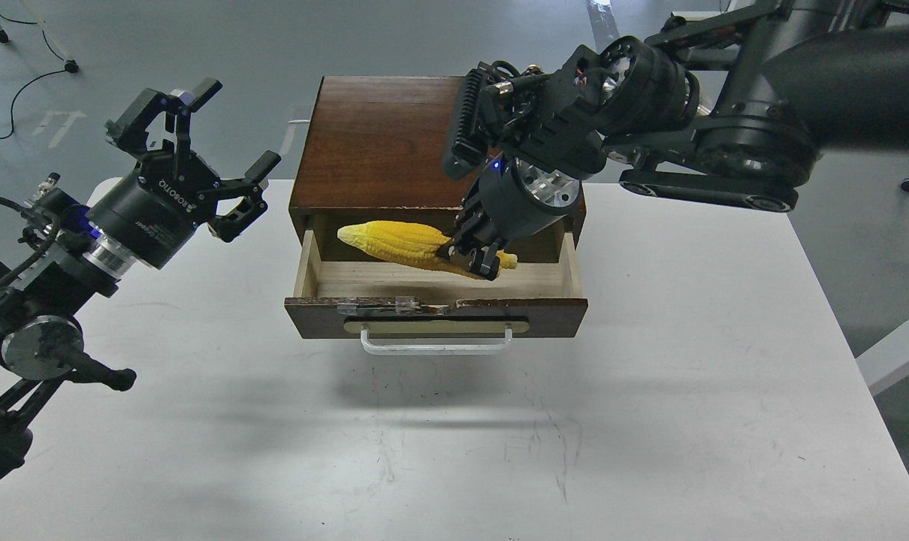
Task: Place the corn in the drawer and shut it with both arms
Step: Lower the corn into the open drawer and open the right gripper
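Table (650,421), corn (394,242) in right gripper (475,259)

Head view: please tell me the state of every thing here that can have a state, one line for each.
drawer: pulled open.
corn: held over the open drawer, lying sideways, not released.
right pincer: shut on the corn.
left pincer: open, empty, apart from the box.
wooden box: standing on the white table.

The right gripper (475,257) grips the corn (398,242) over the open drawer (432,289); the left gripper (199,150) stands spread beside.
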